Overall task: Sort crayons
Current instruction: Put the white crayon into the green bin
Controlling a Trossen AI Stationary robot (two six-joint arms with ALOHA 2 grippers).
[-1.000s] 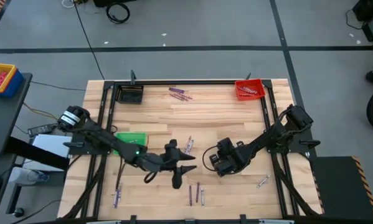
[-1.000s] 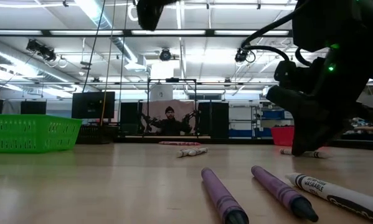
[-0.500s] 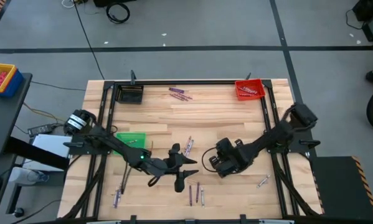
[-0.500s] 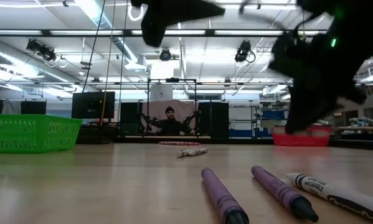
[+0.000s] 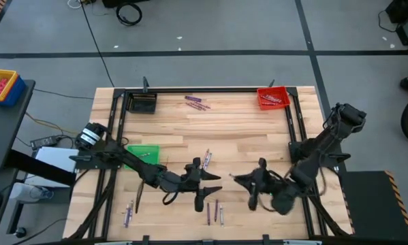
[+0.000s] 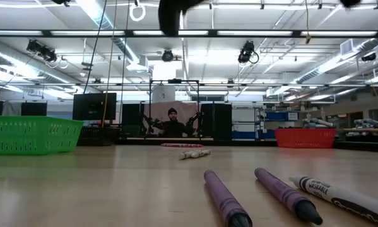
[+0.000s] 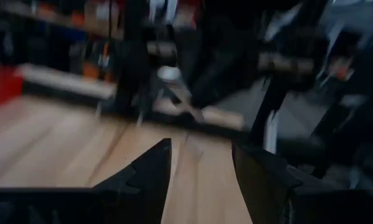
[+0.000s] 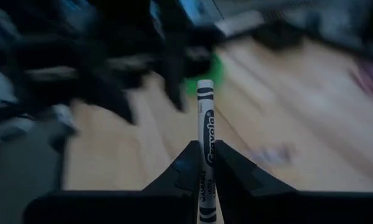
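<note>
My right gripper point(image 5: 248, 186) is over the table's near middle, shut on a white crayon point(image 8: 204, 118) that sticks out past its fingertips. My left gripper point(image 5: 202, 185) is open and empty beside it, above several crayons point(image 5: 214, 211) lying flat near the front edge. In the low view these show as two purple crayons point(image 6: 226, 200) and a white one point(image 6: 340, 198). More crayons lie mid-table point(image 5: 206, 160), one of them showing in the low view point(image 6: 194, 153), and at the far side point(image 5: 197, 102). My right gripper pinches the white crayon between its two fingers at the crayon's wrapped lower part point(image 8: 205, 163). The crayon lies along the fingers, with its free end point(image 8: 204, 86) pointing out ahead of them. It is lifted clear of the table.
A green bin point(image 5: 144, 153) stands at the left, a red bin point(image 5: 272, 97) at the far right and a black bin point(image 5: 142, 102) at the far left. Purple crayons point(image 5: 127, 214) lie at the near left. A black frame rail point(image 5: 295, 129) runs along the table's edges.
My right gripper has risen from the table with the white crayon, out of the low view, and gone toward the table's near edge. The crayon that lay under it is gone from the tabletop. My left gripper has shifted a little toward the right.
</note>
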